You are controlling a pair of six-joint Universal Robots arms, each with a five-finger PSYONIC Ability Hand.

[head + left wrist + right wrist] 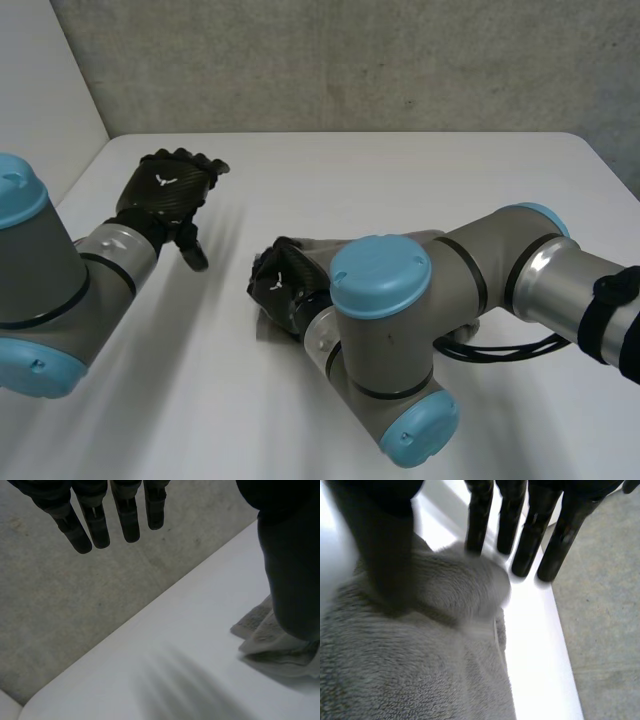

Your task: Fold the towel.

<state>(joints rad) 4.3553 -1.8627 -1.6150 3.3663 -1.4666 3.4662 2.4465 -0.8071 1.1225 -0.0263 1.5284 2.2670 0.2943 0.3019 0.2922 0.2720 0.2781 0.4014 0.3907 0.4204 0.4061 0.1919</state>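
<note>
A grey towel (420, 670) lies bunched on the white table (400, 180) under my right hand (280, 285). That hand's fingers (535, 535) stretch out straight past the towel's edge, and its thumb (390, 555) rests on the cloth without pinching it. From the left wrist view, a folded corner of the towel (265, 630) shows behind the left hand's own thumb. My left hand (165, 190) hovers above the table's far left part, well away from the towel, its fingers (100, 525) straight and holding nothing.
My right arm (480, 290) bends across the middle of the table and covers most of the towel. The table's edge (555, 645) runs just past the right hand's fingertips, with the grey wall (605, 610) beyond it. A grey wall (350, 60) stands behind the table.
</note>
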